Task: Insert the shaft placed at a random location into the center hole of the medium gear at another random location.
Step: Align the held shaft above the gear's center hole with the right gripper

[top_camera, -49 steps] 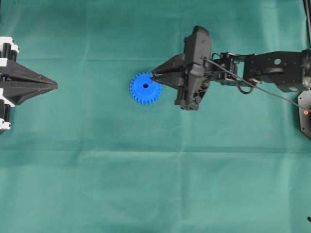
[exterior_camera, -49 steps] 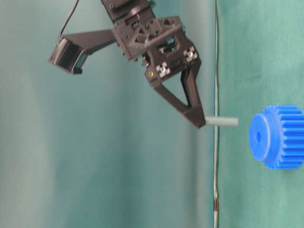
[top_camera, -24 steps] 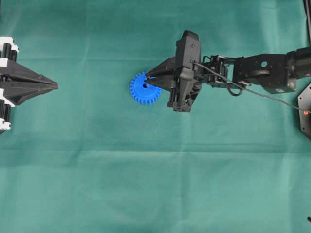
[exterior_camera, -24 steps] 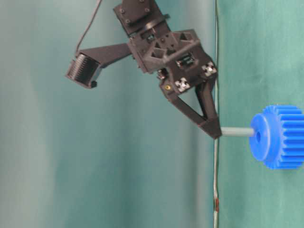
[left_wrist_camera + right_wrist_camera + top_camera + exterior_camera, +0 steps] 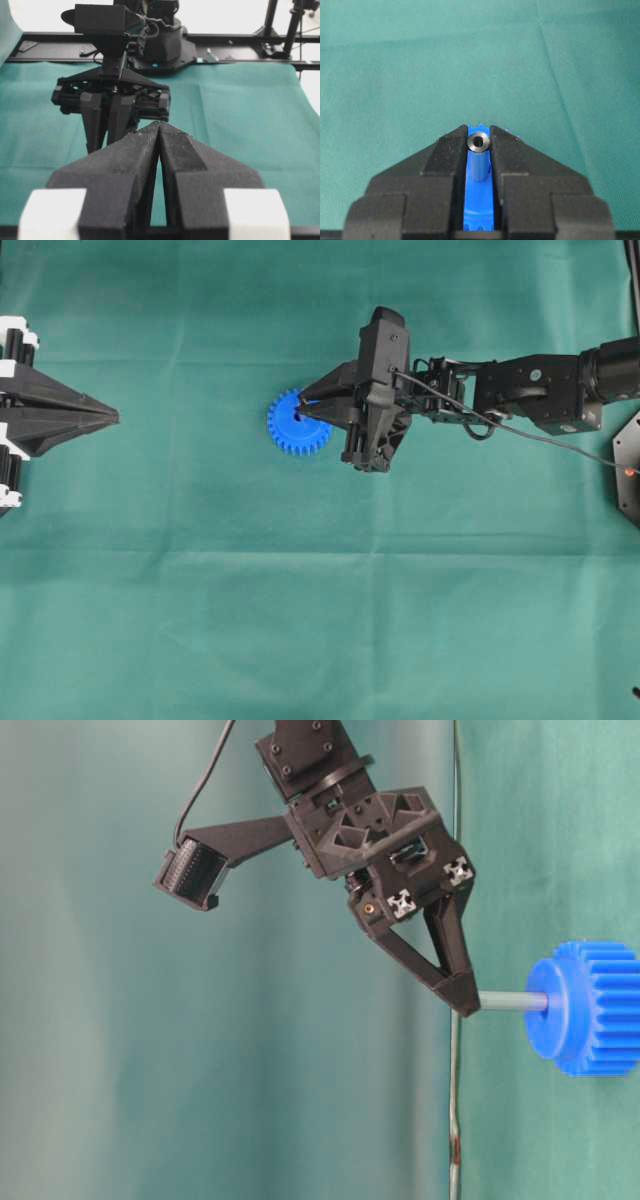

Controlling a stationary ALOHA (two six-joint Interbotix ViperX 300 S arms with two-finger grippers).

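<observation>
The right claw [image 5: 300,412] is closed on the shaft [image 5: 512,1002], pinching it by one end between its two black fingertips [image 5: 451,145]. In the table-level view the grey shaft runs straight from the claw tips to the raised hub of the medium gear [image 5: 585,1008], and its far end meets the hub face at the center hole; how far it has entered cannot be told from this angle. The right wrist view looks along the shaft's axis: its dark hollow end sits between the fingertips, with the blue of the gear showing directly behind and below it. In the overhead view the gear [image 5: 298,423] lies flat on the green cloth of the table [image 5: 300,620], a little left of the middle, and the right claw's tips cover its hub from the right side. The left claw [image 5: 112,417] rests at the far left edge, well apart from the gear, its two fingers [image 5: 135,150] pressed together and holding nothing.
</observation>
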